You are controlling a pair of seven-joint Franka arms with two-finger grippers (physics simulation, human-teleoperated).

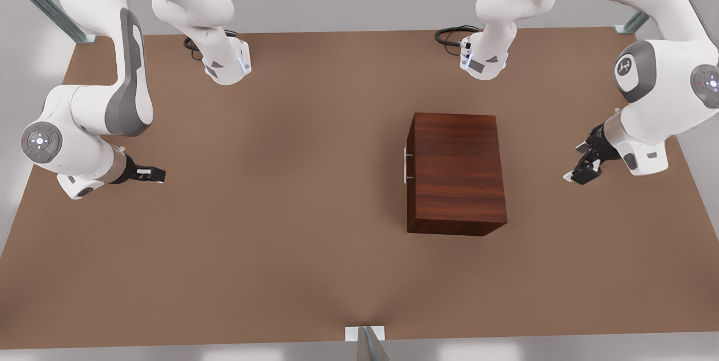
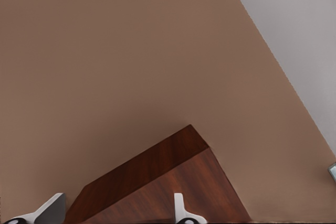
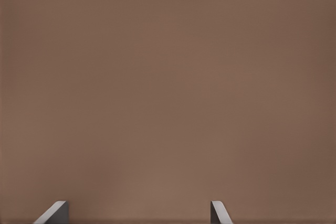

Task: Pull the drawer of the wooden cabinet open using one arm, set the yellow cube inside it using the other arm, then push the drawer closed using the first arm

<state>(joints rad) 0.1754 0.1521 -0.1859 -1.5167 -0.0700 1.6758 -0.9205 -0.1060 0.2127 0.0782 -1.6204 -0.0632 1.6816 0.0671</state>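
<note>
Both open-fingered grippers, left gripper (image 1: 578, 173) and right gripper (image 1: 154, 173), are hovering well apart from the shut dark reddish-brown wooden cabinet (image 1: 456, 173); its thin silver bar handle (image 1: 405, 165) needs reaching first

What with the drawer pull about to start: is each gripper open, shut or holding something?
Left gripper, at the front view's right: open, empty.
Right gripper, at the front view's left: open, empty.

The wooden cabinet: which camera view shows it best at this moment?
The front view. It shows the whole wooden cabinet from above, its silver handle facing the front view's left, drawer shut. The left wrist view catches a corner of the cabinet between that gripper's fingertips; the right wrist view looks at bare table.
</note>
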